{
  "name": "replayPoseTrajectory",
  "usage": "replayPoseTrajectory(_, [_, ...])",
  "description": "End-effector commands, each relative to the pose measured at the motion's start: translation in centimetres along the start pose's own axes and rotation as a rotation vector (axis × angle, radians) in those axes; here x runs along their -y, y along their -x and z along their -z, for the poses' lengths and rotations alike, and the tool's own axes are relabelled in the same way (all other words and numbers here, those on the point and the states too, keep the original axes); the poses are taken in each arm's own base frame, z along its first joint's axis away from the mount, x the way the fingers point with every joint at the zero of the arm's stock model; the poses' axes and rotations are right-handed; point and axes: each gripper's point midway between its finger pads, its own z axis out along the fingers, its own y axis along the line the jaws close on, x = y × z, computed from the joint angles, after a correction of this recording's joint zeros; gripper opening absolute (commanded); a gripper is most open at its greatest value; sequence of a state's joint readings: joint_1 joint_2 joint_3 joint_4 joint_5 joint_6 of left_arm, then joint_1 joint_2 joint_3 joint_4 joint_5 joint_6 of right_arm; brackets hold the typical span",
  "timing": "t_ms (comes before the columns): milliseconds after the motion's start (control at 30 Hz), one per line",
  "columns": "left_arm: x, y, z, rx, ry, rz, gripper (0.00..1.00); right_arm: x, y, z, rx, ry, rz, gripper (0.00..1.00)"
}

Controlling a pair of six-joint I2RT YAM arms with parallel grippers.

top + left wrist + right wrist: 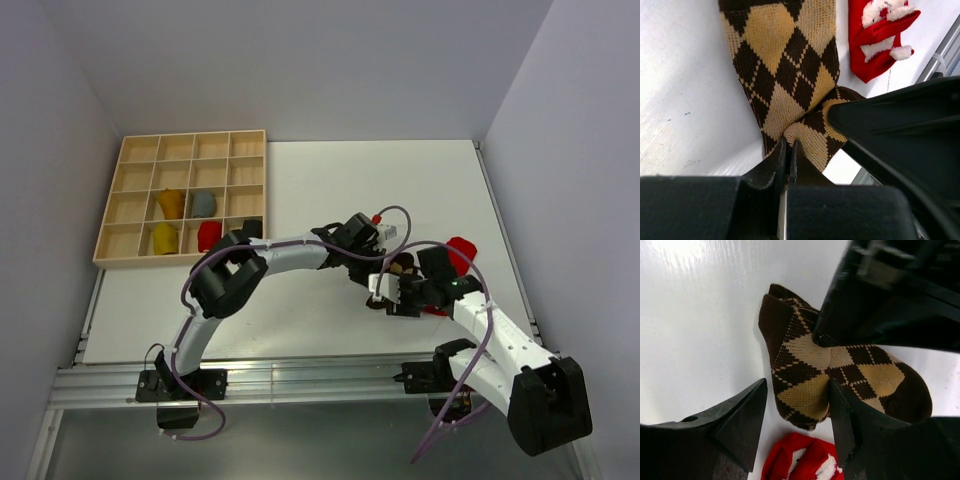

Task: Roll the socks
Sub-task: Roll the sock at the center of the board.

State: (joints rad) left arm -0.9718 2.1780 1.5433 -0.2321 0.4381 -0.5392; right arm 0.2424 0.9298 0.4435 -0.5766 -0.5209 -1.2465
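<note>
- Wooden tray (195, 133) sat at the far left of the surface (330, 180), 4x4 grid of cells.
- Near row: mustard sock bundle (164, 237) in the second cell from left, red bundle (209, 235) in the third.
- Next row back: second mustard bundle (172, 203) and grey bundle (204, 203), same two columns.
- Near-right cell was partly hidden by the left arm, so I couldn't tell its contents.
- Argyle sock (785, 60) was folded and bunched up, centre-right, between the two arms.
- Left hand (788, 150) was pinched tight on a fold of the argyle sock.
- Right hand (797, 390) had its fingers spread wide and clamped nothing; the sock's edge lay between them.
- Red sock with white marks (460, 252) lay loose just right of the argyle sock.
- White surface, plain pale walls (300, 60) on three sides, metal rail (300, 378) along the near edge.
</note>
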Motion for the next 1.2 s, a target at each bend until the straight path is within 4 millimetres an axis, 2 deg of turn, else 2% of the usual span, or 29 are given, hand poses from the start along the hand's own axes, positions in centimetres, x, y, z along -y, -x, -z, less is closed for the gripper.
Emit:
replayPoseTrajectory(0, [-2.4,-3.4,-0.9,-0.117,0.048,0.052,0.01,0.8,-0.5,-0.8,-0.053,-0.052,0.063,0.59])
replayPoseTrajectory(133, [-2.2,-3.3,-1.0,-0.117,0.027,0.065,0.01,0.5,-0.5,-1.5,-0.077,-0.043,0.080,0.59])
replayPoseTrajectory(233, [-1.8,-3.1,-0.9,-0.120,-0.001,0.066,0.01,0.2,-1.3,-2.3,-0.116,-0.024,0.085,0.56])
replayPoseTrajectory(267, [-1.7,-3.1,-0.9,-0.123,-0.005,0.066,0.02,0.1,-1.5,-2.5,-0.124,-0.017,0.084,0.53])
replayPoseTrajectory(367, [-1.8,-2.8,-0.5,-0.120,-0.012,0.075,0.07,-0.1,-1.9,-2.8,-0.144,-0.003,0.081,0.29])
replayPoseTrajectory(400, [-1.8,-2.4,0.0,-0.107,-0.017,0.076,0.10,0.0,-2.1,-2.8,-0.151,-0.003,0.083,0.26])
replayPoseTrajectory(433, [-1.8,-2.2,0.3,-0.100,-0.029,0.086,0.17,0.0,-2.1,-2.8,-0.154,-0.002,0.085,0.25])
replayPoseTrajectory(500, [-2.4,-0.5,1.7,-0.055,-0.041,0.101,0.27,0.1,-2.2,-2.8,-0.158,-0.007,0.088,0.21])
replayPoseTrajectory(533, [-2.6,0.3,2.4,-0.036,-0.045,0.099,0.34,0.0,-2.3,-2.8,-0.161,-0.005,0.092,0.21])
replayPoseTrajectory(633, [-4.0,3.1,4.3,0.015,-0.045,0.088,0.45,0.0,-2.3,-2.8,-0.164,0.008,0.092,0.20])
replayPoseTrajectory(667, [-5.1,4.0,4.8,0.027,-0.024,0.087,0.47,-0.1,-2.3,-2.8,-0.162,0.009,0.088,0.20])
replayPoseTrajectory(700, [-5.3,5.5,4.7,0.043,-0.020,0.040,0.48,0.0,-2.2,-2.8,-0.158,0.006,0.091,0.20])
replayPoseTrajectory(733, [-5.7,5.4,4.9,0.019,-0.004,0.038,0.50,0.0,-2.1,-2.8,-0.154,0.004,0.096,0.20])
replayPoseTrajectory(800, [-6.0,6.8,4.6,0.018,-0.001,-0.028,0.52,0.2,-1.9,-2.8,-0.151,0.000,0.096,0.19])
replayPoseTrajectory(867, [-5.9,6.9,4.4,0.000,-0.013,-0.054,0.58,0.3,-1.8,-2.8,-0.151,0.007,0.095,0.19])
replayPoseTrajectory(967, [-5.6,7.4,3.7,-0.015,-0.051,-0.101,0.60,0.4,-1.7,-2.8,-0.153,0.011,0.104,0.19])
replayPoseTrajectory(1167, [-5.1,5.9,2.1,-0.080,-0.084,-0.153,0.63,1.1,-0.5,-2.9,-0.152,0.024,0.137,0.19])
